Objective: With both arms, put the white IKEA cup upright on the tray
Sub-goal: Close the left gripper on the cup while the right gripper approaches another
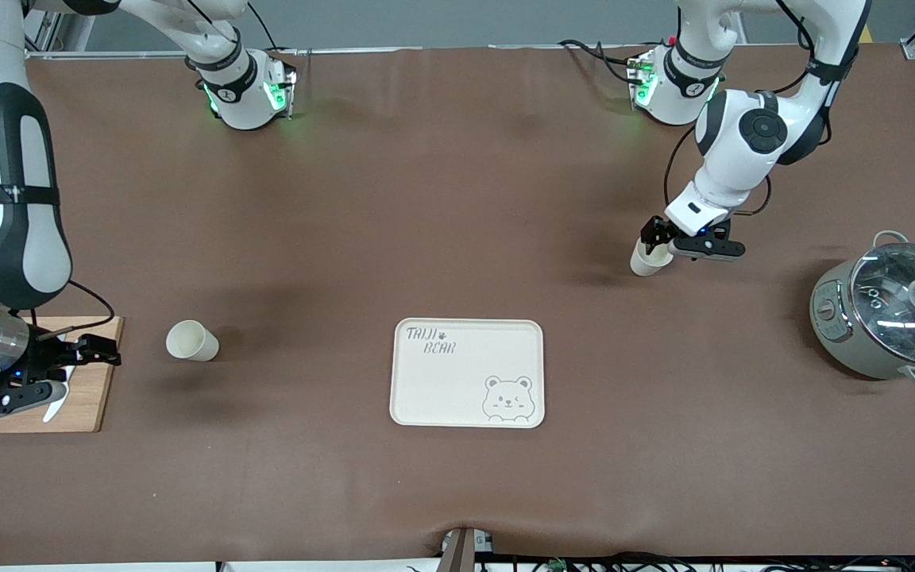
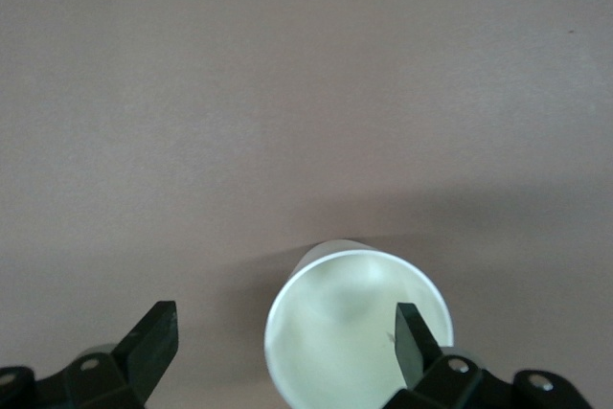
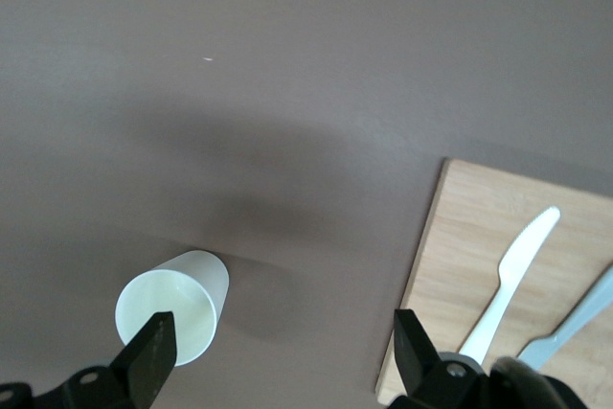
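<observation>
Nearest the front camera, on the brown table (image 1: pixel 457 199), the cream tray (image 1: pixel 467 373) lies flat with its grey "TAIJI BEAR" lettering and bear-face drawing up, and nothing rests on it. Toward the right arm's end from the tray, a white cup (image 1: pixel 191 341) stands upright on the table, well apart from the tray, its open mouth facing up. Past that cup from the tray, the wooden cutting board holds a white plastic knife (image 3: pixel 510 280) and a second white utensil (image 3: pixel 575 323). The right gripper (image 1: pixel 48 373) hovers over the board with its fingers (image 3: pixel 153 356) spread apart, holding nothing. Toward the left arm's end from the tray, and about level with it, stands a grey pot with a glass lid (image 1: pixel 890 314). Farther from the front camera than the tray, a second white cup (image 1: pixel 650 259) stands upright on the table. The left gripper (image 1: pixel 676 238) sits at this cup with its fingers (image 2: pixel 417 337) apart, one reaching inside the rim, the other outside, not clamped.
</observation>
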{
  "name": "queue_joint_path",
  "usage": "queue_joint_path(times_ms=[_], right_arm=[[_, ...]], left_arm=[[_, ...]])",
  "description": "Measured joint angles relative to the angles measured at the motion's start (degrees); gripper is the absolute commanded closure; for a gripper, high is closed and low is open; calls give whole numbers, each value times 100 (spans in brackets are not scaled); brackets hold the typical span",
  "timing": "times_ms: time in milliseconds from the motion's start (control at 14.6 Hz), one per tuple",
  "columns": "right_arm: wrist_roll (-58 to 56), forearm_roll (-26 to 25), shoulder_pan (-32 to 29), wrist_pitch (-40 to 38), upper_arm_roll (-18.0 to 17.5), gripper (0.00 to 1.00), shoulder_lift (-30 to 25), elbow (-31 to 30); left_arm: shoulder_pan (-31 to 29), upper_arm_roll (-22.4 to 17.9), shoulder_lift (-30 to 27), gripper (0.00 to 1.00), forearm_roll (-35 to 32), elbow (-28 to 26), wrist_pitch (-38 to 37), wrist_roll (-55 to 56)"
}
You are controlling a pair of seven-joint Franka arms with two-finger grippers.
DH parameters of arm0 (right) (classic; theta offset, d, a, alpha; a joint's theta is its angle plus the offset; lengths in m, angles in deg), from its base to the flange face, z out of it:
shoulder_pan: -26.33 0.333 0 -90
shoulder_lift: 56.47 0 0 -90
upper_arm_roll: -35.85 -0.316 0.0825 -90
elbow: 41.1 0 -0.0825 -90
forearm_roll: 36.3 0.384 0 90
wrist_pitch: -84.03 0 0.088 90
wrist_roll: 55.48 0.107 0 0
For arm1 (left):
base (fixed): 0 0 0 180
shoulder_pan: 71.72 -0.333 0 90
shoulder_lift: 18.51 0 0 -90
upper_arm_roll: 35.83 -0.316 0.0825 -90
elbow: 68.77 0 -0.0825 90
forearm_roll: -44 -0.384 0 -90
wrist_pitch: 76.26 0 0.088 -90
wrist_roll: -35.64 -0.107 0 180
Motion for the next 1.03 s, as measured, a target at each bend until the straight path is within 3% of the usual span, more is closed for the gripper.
queue_joint_path(times_ms=[821, 889, 957, 1026], right_arm=[[194, 133, -61, 422, -66, 0, 162, -601], [193, 133, -55, 512, -80, 0, 163, -686], [192, 133, -49, 573, -92, 0, 164, -747], [191, 133, -44, 605, -98, 0, 163, -778]], left_arm=[[-139, 5, 523, 0, 0, -160, 801, -22], [-135, 8, 530, 72, 0, -160, 807, -20], [-133, 11, 530, 100, 0, -160, 809, 31], [-132, 12, 530, 100, 0, -160, 809, 101]])
